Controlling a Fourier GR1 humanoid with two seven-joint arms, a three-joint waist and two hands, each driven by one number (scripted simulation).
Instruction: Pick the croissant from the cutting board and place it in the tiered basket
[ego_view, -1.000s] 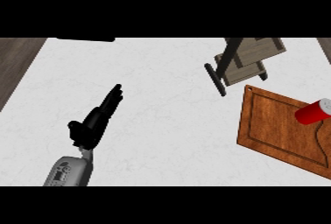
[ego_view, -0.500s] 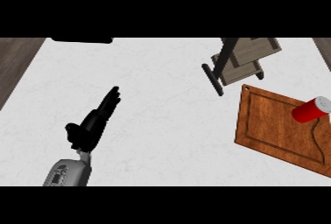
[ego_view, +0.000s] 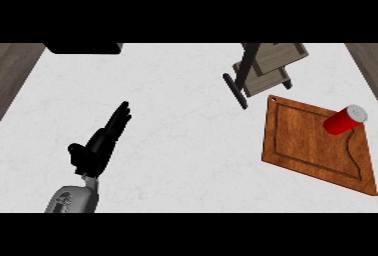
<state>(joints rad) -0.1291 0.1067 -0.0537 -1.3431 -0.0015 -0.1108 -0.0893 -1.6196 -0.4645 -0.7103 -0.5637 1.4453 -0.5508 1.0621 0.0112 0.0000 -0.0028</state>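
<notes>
Left hand (ego_view: 94, 149): fingers straight and together, holding nothing, at the left of the counter (ego_view: 184, 130)
Cutting board (ego_view: 303, 147): well apart from it, at right, red can (ego_view: 344, 120) on its far corner
Tiered basket (ego_view: 267, 70): just beyond the board
Croissant: we cannot tell where it lies

Left hand (ego_view: 97, 147) outstretched; red can (ego_view: 344, 120) on cutting board (ego_view: 301, 146) near tiered basket (ego_view: 267, 72).
</notes>
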